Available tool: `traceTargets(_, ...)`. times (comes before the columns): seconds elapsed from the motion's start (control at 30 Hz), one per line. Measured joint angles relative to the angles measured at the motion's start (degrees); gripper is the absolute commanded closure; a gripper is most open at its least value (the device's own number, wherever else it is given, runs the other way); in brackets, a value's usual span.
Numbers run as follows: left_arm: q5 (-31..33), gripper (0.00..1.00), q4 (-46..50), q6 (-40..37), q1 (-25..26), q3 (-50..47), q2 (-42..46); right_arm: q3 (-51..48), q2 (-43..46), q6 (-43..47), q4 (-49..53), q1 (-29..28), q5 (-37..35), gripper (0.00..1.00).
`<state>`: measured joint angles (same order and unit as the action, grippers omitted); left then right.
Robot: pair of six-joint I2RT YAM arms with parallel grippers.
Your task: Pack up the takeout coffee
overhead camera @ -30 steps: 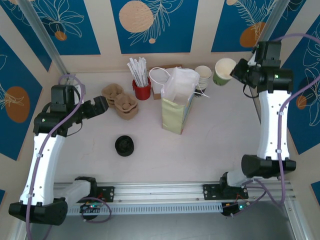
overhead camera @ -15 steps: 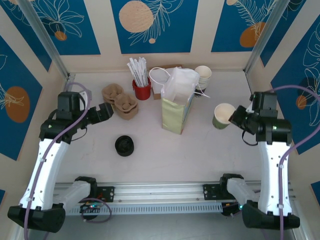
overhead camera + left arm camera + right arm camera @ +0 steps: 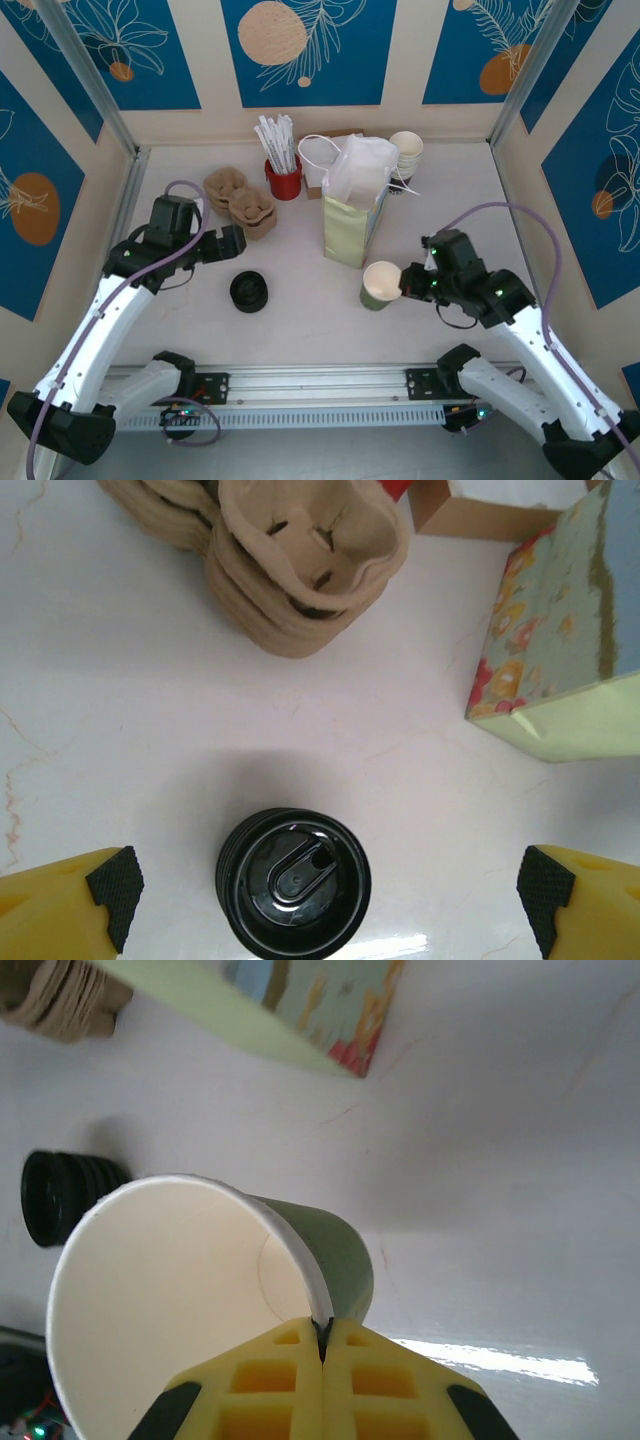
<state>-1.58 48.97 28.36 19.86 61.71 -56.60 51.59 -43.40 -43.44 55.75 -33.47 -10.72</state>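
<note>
Left gripper (image 3: 230, 243): you have it spread wide, nothing between the fingers; it hangs over the left part of the desk (image 3: 300, 330).
Black lids (image 3: 293, 880): a low stack resting on the desk. In your left wrist view it lies between the two spread fingertips, apart from both.
Pulp cup carriers (image 3: 240, 200): nested in a pile behind the lids, toward the back wall.
Red holder (image 3: 284, 181): upright, just right of the carriers, with white wrapped sticks standing in it.
Paper bag (image 3: 355, 215): upright mid-desk, pale green with a flowered side, white paper at its mouth.
Takeout coffee (image 3: 381, 285): the olive-sided paper cup, mouth uncovered and cream inside, near the bag's front right corner. You cannot tell whether its base touches the desk.
Right gripper (image 3: 408, 283): you have it clamped on the cup's rim, the wall pinched between the yellow fingers (image 3: 290, 1360).
</note>
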Motion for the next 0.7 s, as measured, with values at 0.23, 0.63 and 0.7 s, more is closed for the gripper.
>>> traceTargets(0.23,1.05,0.06,1.44,2.27,0.7,-4.85,-0.96,-2.78,-2.36,-8.37,-7.96,-20.24,-12.83,1.0)
traceTargets(0.63,0.57,0.09,1.36,3.21,0.7,-14.08,-0.74,-2.78,-15.87,-14.49,-16.44,-26.49,-17.59,1.0)
traceTargets(0.7,0.44,0.08,1.29,2.97,0.72,-14.47,-0.74,-2.91,-16.57,-14.84,-17.99,-26.53,-17.57,1.0)
